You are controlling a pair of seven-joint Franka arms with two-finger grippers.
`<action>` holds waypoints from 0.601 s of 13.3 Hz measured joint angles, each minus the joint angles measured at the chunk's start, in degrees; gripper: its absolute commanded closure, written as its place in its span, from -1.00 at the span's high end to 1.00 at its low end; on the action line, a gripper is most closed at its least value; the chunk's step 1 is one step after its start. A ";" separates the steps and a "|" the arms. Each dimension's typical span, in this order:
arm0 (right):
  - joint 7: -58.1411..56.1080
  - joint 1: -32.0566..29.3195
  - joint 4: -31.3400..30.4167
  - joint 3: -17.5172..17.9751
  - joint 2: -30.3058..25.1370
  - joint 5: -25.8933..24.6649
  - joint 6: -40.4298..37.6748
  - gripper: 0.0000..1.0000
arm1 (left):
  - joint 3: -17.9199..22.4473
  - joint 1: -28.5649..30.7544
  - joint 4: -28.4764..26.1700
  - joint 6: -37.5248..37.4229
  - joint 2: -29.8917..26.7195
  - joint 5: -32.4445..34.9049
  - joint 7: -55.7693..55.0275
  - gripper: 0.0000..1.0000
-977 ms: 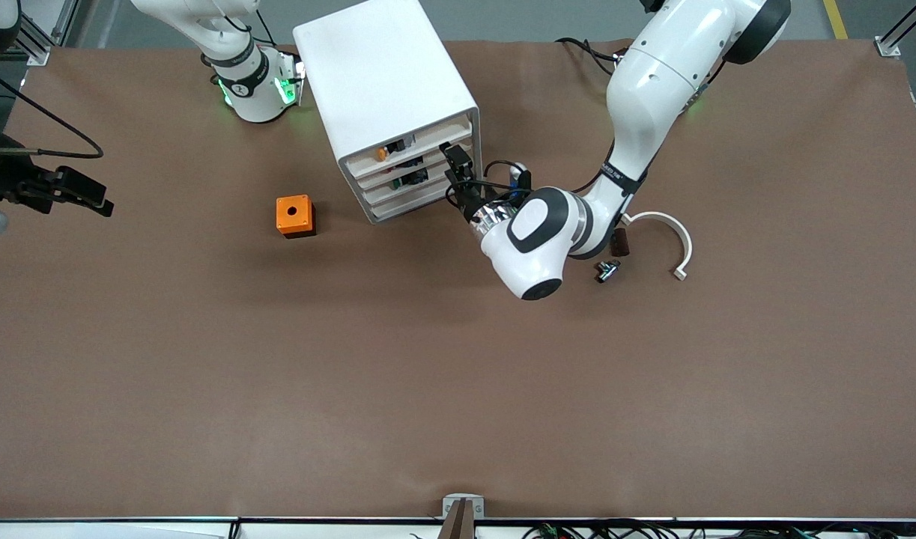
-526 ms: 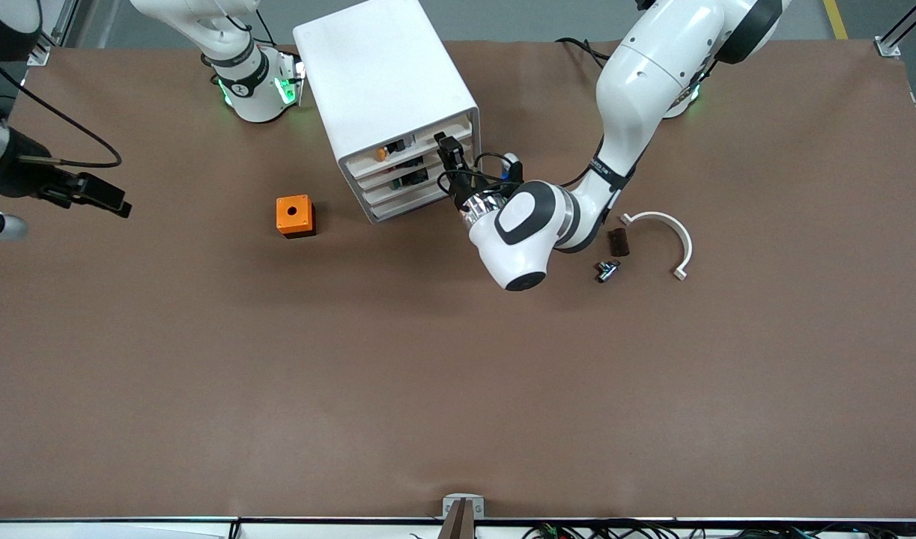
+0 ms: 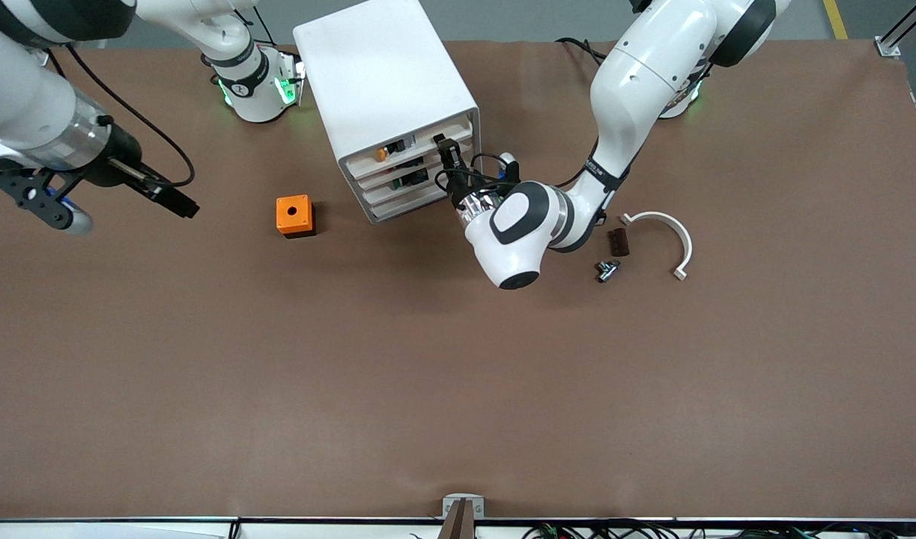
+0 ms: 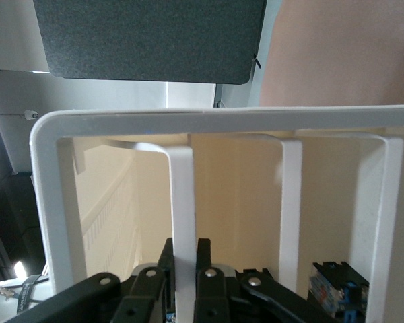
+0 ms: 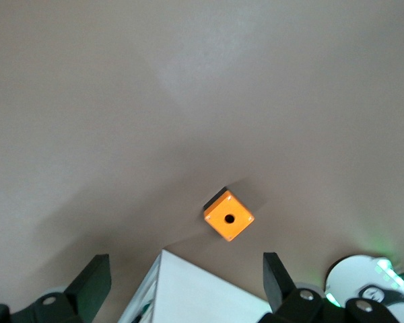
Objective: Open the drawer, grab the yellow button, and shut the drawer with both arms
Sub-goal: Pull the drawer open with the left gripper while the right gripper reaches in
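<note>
Now, entries by part:
Left arm: comes down from its base in a bend, forearm low over the tabletop (image 3: 428,389), wrist turned toward the cabinet (image 3: 386,90) front.
Left end effector (image 3: 448,152): at the front of the drawer (image 3: 420,142), closed on the drawer's front wall; in the left wrist view the fingers (image 4: 200,259) pinch that thin white wall (image 4: 182,215) from both sides.
Drawer: topmost of the stack, at the left end effector's tips; not seen pulled out.
Button (image 3: 382,154): orange cap showing at the drawer's front, along the same front from the left end effector, toward the right arm's end.
Right arm: stretched over the right arm's end of the tabletop, wrist pitched down.
Right end effector (image 5: 187,276): fingers spread wide, empty, over bare tabletop near the orange cube (image 3: 294,215).
Orange cube: on the tabletop beside the cabinet, between the two end effectors.
Loose parts: white curved piece (image 3: 663,233), dark block (image 3: 618,242) and small metal piece (image 3: 607,269) on the tabletop beside the left arm's elbow.
</note>
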 measured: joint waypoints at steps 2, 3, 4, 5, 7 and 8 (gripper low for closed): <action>6.92 2.49 -0.03 0.01 0.01 1.78 0.91 1.00 | 0.54 2.44 1.60 0.02 -0.02 1.24 0.00 -0.85; 9.54 3.66 -0.14 0.04 0.09 2.61 1.78 1.00 | 0.61 4.53 2.72 -0.01 -0.04 2.09 0.00 -0.85; 12.17 5.02 -0.33 0.05 0.38 3.15 2.69 1.00 | 0.67 6.62 3.80 -0.03 -0.04 2.79 0.00 -0.85; 15.67 6.74 -0.53 0.06 1.02 3.46 3.89 1.00 | 0.78 8.22 4.70 0.06 -0.02 3.28 0.20 -0.84; 23.52 11.43 -0.96 0.13 3.05 3.59 6.96 1.00 | 1.25 9.67 5.47 0.41 0.06 3.53 1.86 -0.49; 27.45 13.91 -1.06 0.18 4.27 3.60 8.71 1.00 | 1.58 9.83 5.57 0.53 0.09 3.53 2.80 0.18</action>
